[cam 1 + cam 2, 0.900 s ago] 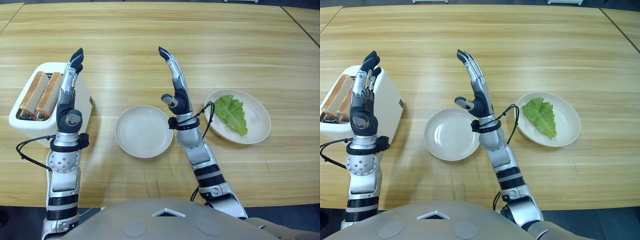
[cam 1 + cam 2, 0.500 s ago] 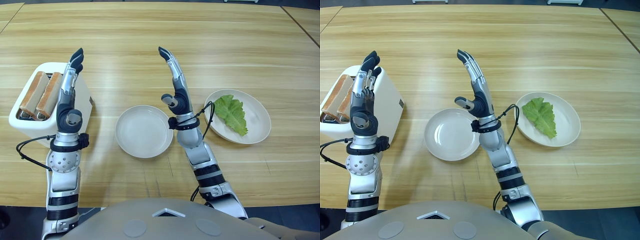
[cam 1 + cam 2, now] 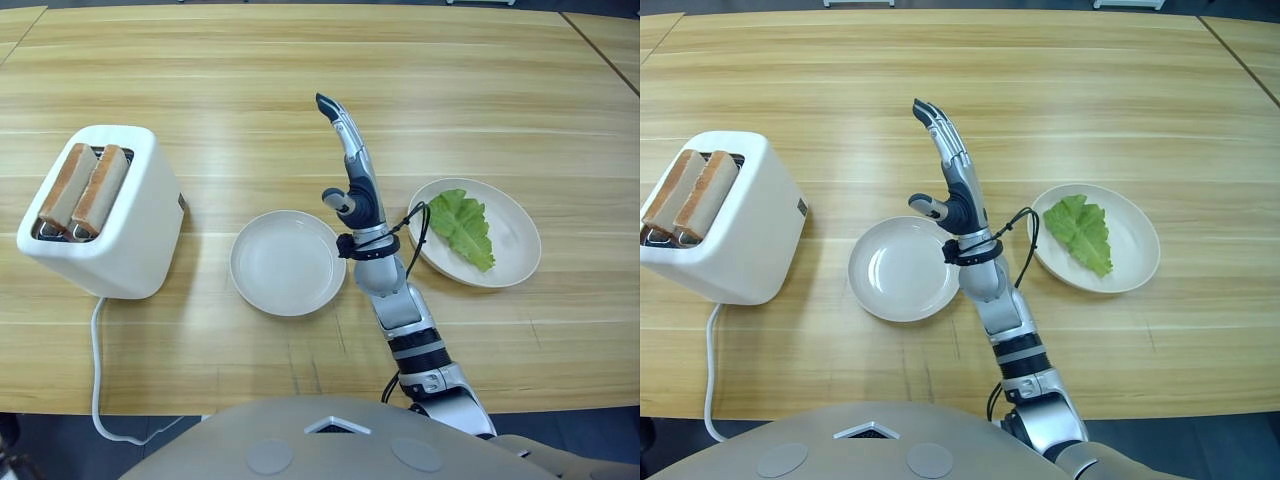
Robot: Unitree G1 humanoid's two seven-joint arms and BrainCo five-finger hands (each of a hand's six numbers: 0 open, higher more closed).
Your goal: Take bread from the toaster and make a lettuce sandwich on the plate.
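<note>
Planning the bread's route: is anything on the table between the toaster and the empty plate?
Nothing visible. Only bare table lies between the toaster, with its bread slices, and the empty plate. The right hand is at that plate's other edge, toward the lettuce.

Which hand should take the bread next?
Probably left: the toaster with both bread slices stands on the robot's left side. The right hand, fingers open, is up beside the lettuce plate, with the empty plate between it and the toaster.

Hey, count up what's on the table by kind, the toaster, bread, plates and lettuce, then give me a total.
Toaster: 1
Bread slices: 2
Plates: 2
Lettuce leaves: 1
Total: 6
</note>
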